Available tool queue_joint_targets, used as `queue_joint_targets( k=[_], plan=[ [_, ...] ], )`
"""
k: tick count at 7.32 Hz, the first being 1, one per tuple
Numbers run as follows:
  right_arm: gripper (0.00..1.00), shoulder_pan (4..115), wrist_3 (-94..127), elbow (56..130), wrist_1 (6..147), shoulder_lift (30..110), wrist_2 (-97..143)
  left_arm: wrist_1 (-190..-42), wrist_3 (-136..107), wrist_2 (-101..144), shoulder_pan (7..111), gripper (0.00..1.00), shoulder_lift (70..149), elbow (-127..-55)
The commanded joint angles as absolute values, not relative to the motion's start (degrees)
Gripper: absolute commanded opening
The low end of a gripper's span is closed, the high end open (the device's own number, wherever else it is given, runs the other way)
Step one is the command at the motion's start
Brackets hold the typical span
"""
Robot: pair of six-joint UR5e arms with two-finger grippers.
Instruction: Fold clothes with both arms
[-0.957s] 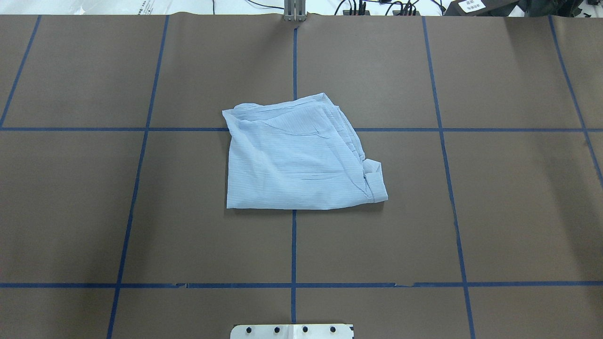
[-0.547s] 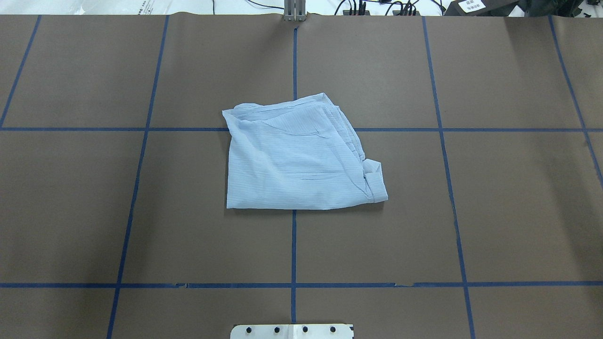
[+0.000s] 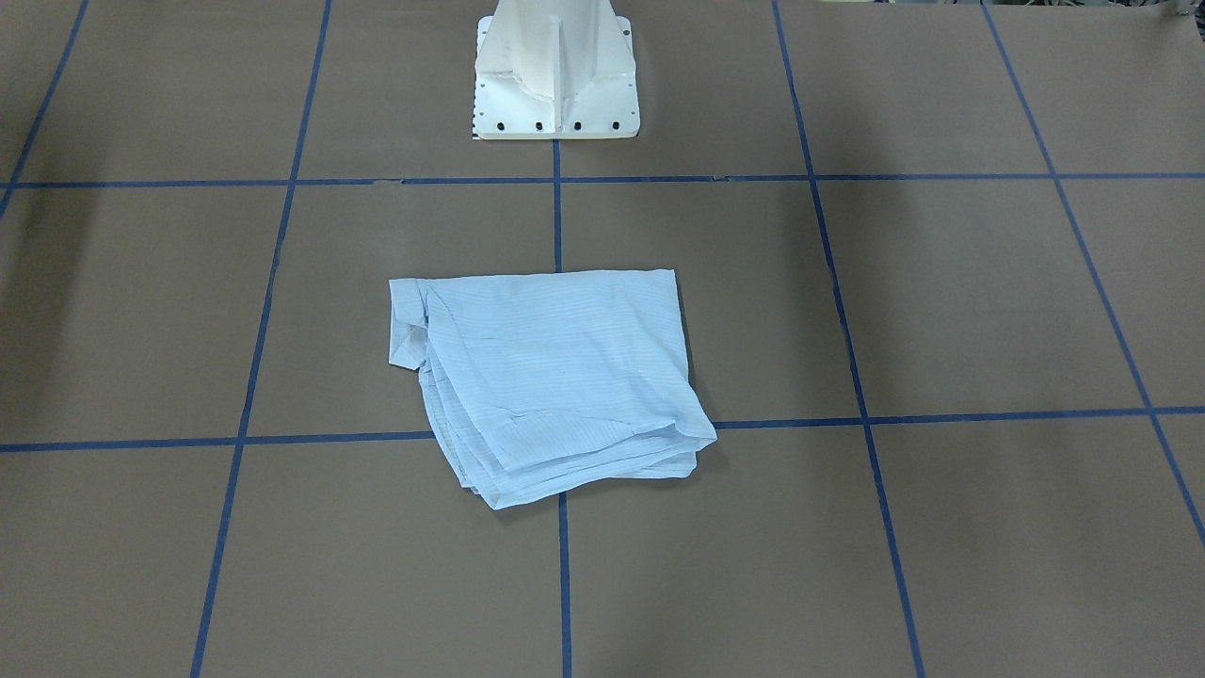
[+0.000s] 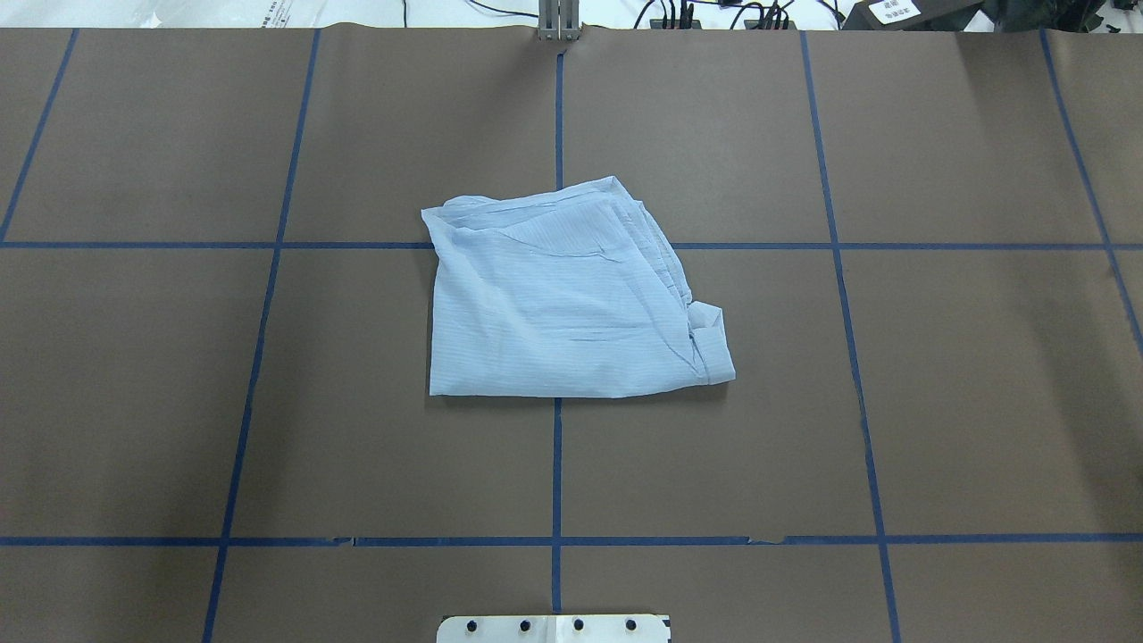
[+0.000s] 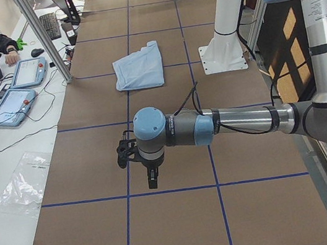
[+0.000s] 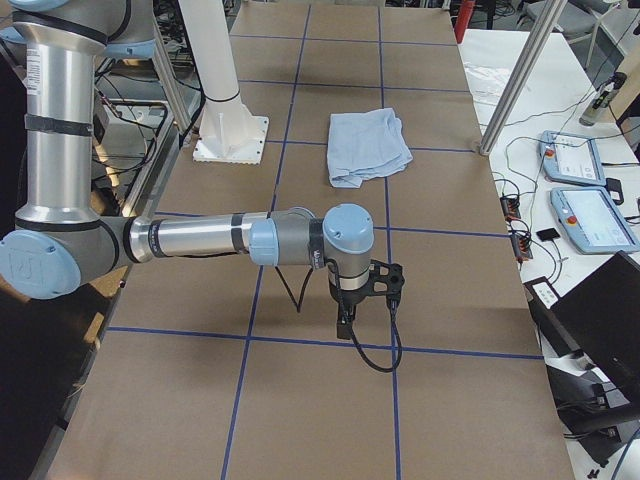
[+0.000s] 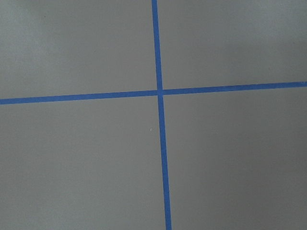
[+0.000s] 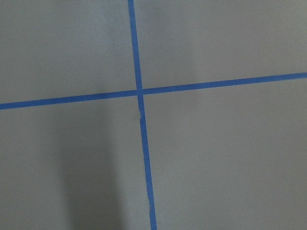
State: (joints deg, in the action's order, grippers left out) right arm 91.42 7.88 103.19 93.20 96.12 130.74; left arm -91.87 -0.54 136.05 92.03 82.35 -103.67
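- Nothing has moved since the earlier overhead frames: the shirt lies in the same folded packet, on the same spot.
- It sits mid-table, over the crossing of the centre tape line and a cross line, in front of the white pedestal.
- Both arms hang well apart from it, out over bare grid. The left gripper and right gripper show only in the side views, so I cannot tell whether their claws are wide or narrow. The wrist cameras see only tape and brown surface.
- The cloth looks thin, light and limp, and its crinkled layers would probably slide apart if only the top one is pinched.
- Loose stacked edges fan out on the robot's right and far sides; the left and near edges look like clean folds.
- The fold appears close to done. For any further fold, I would pinch through all layers at the two near corners, one per arm.
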Motion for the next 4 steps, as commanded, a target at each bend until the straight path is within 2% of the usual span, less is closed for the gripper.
queue_joint_targets(
  k=[1,4],
  plan=[
    [1.0,89.7,4.3,103.1,93.7,96.4,129.3,-91.9,-0.4,136.1,92.0,1.0,82.4,-103.6],
    [1.0,89.7,2.2,101.5,93.8,97.6,136.5,-91.8,-0.4,136.1,92.0,1.0,82.4,-103.6]
  ],
)
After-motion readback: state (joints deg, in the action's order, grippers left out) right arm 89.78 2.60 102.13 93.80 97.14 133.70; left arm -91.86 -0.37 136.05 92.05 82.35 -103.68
